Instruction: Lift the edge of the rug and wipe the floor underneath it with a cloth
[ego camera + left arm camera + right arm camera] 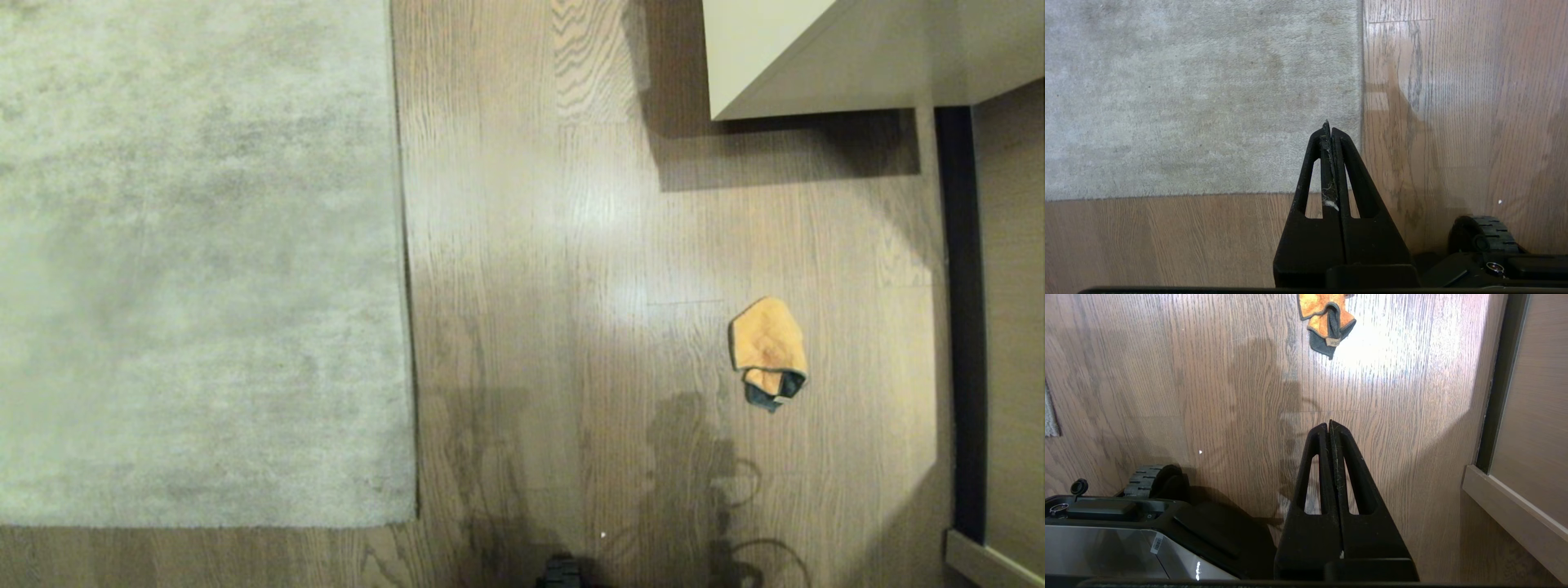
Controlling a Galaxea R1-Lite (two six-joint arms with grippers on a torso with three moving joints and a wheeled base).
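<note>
Nothing of the job had been started: the rug edge (406, 269) lay flat on the floor (571, 245), and the cloth (767, 349) sat untouched on the bare planks. Judged from that, the step in hand was the opening one, before any reach.

The left hand (1330, 132) hung above the near right corner of the rug, its two fingers pressed together with nothing between them but a wisp of lint. The right hand (1331, 424) was likewise pressed shut and empty, held over bare floor. Neither hand showed in the head view, where only their shadows fell on the planks at the near edge.

The rug filled the left of the scene, its straight border running from near to far and its square corner (412, 516) close to the robot's base. The cloth lay to the right of the rug and well apart from it, crumpled, orange-tan with a dark underside turned up at its near end. From the right hand it lay farther out and roughly straight ahead, apart from the fingertips. A pale cabinet (816, 57) stood at the far right, and a dark strip (963, 327) ran along the right wall.

The next move would likely call for the right hand to spread, travel out and down to the cloth and pinch it. The left hand would need to open and get a finger under the border near the corner, which lay nearly beneath it. The flat border might be hard to catch.
</note>
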